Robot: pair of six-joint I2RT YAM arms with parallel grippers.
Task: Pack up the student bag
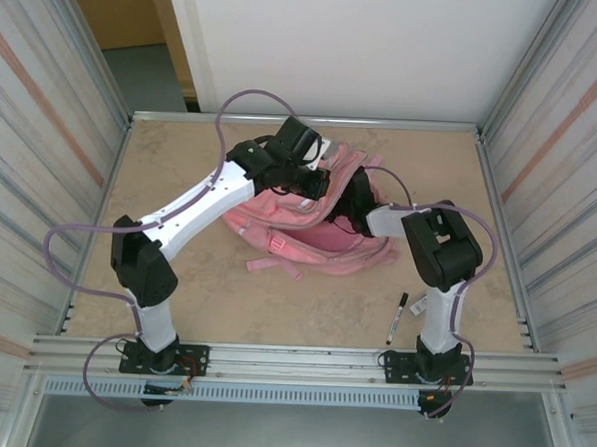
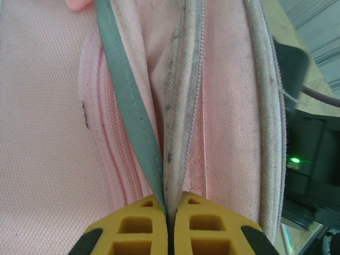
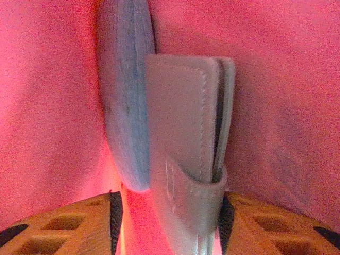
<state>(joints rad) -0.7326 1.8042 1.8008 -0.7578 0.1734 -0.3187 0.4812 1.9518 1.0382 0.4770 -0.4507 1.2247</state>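
Starting from the near edge of the table (image 1: pixel 274 302), a black marker (image 1: pixel 398 317) lies just beside the base of the right arm, well apart from the student bag (image 1: pixel 318 240), which lies flat in the middle of the table, a little toward the far side, with its long axis running roughly left to right. The right arm rises from its base, folds sharply at the elbow and points its forearm forward and to the left, down into the mouth of the bag. In the right wrist view the right gripper (image 3: pixel 170 210) is inside the pink lining with its jaws apart. A grey case (image 3: pixel 183 122) with a strap stands between them, with lining visible between it and one finger, so I judge it is not clamped. Its long axis runs straight away from the gripper, and a flat blue-grey round pad (image 3: pixel 125 95) leans against its side. The coming move probably turns on this line: the gripper should leave backward along the same axis, otherwise a finger may drag the case out. Farther away, the left arm stretches diagonally from its base over the far upper edge of the bag, and the left gripper (image 2: pixel 169 223) is closed tight on the bag's zipper edge and grey trim, holding the mouth up.
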